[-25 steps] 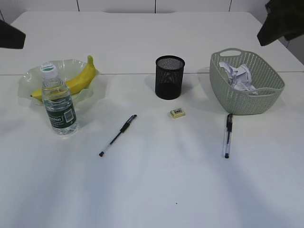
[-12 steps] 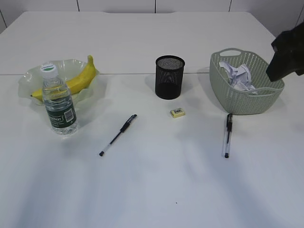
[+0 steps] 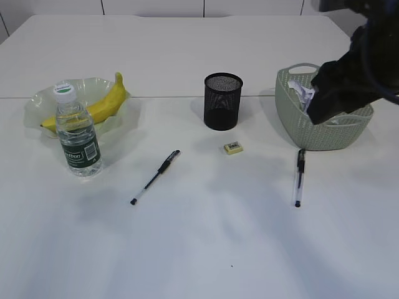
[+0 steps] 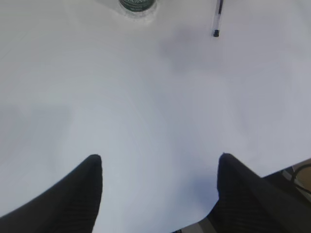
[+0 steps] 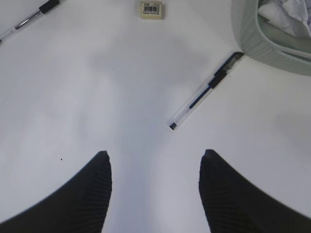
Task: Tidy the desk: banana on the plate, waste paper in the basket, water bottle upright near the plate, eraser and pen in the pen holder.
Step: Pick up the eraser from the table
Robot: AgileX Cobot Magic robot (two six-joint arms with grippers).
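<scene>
Both empty grippers, left [image 4: 158, 162] and right [image 5: 154, 160], agape, fingertips only in wrist views

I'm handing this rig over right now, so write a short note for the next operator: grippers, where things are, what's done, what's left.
Left gripper: open, empty, above bare table.
Right gripper: open, empty, above the table near the right pen.
Done: banana on the plate; water bottle upright beside it; waste paper in the basket.
Left: eraser, left pen and right pen lie on the table, in front of the pen holder. All three still go in.
</scene>
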